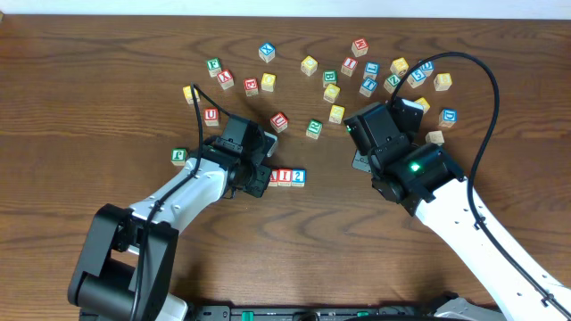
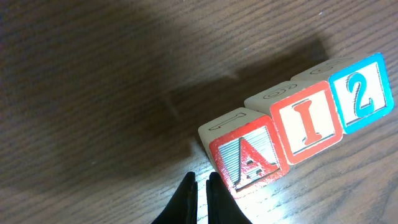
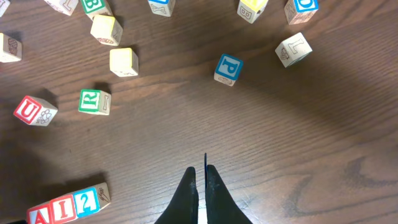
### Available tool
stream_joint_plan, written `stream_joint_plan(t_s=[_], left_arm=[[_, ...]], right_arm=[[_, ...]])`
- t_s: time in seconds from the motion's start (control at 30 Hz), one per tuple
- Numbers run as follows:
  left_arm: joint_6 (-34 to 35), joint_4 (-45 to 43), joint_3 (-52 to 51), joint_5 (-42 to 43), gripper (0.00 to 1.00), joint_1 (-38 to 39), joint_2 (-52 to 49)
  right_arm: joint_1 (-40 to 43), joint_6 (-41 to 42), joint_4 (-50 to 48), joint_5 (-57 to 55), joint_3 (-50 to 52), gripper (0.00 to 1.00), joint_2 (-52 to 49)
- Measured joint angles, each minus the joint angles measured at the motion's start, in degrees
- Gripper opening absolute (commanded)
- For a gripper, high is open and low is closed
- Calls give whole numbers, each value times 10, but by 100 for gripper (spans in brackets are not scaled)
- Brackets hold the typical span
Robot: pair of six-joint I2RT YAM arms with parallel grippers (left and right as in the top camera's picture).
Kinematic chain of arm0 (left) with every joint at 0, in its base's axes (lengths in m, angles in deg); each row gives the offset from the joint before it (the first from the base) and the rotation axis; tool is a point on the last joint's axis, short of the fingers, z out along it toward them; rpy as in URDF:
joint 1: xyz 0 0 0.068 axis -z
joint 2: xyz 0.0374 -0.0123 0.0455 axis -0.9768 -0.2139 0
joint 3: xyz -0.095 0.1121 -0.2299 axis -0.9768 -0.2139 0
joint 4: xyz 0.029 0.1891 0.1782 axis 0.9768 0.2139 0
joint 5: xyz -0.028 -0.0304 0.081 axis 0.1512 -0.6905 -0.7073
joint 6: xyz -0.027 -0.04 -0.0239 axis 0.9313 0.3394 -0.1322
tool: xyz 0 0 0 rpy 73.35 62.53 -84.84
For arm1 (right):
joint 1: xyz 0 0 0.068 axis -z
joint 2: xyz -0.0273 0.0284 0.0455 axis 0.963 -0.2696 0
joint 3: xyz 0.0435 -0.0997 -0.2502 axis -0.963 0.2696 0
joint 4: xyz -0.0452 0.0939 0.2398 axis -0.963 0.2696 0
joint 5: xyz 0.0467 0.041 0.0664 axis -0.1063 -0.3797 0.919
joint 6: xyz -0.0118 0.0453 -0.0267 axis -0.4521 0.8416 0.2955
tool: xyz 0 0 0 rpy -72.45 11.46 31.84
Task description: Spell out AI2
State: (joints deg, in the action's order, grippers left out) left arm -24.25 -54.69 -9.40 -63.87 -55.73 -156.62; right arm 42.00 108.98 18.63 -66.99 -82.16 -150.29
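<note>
The three cubes of the word lie in one row on the counter point(image 1: 80, 98), each touching the next. First comes the A cube point(image 2: 249, 163) with a red frame, then the I cube point(image 2: 309, 122), also red, then the 2 cube point(image 2: 362, 93) with a blue frame. In the overhead view they read AI2 from left to right, so I judge that the word is spelled and little or nothing is left to do. The row sits apart from the loose cubes, probably so that no other letter mixes with it.

The left end effector point(image 2: 201, 182) has its fingers pressed together and holds nothing. Its tips are just beside the A cube, at the start of the row; I cannot tell if they touch it. The right end effector point(image 3: 200, 173) is also pressed together and empty, over bare wood, well apart from the row.

Among the loose cubes I can read a blue P cube point(image 3: 227, 67), a green R cube point(image 3: 94, 101) and a red U cube point(image 3: 34, 111). The pale upper sides of the row carry only faint drawings, which cannot be read. No brand is visible.
</note>
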Motion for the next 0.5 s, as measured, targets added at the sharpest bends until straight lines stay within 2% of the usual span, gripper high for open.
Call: stream_joint_plan(t_s=[0.33, 0.5], left_arm=[[0, 1, 0, -3, 7, 0, 0], [10, 3, 0, -40, 7, 0, 0]], right_arm=[[0, 0, 0, 0, 0, 1, 0], [0, 0, 0, 0, 0, 1, 0]])
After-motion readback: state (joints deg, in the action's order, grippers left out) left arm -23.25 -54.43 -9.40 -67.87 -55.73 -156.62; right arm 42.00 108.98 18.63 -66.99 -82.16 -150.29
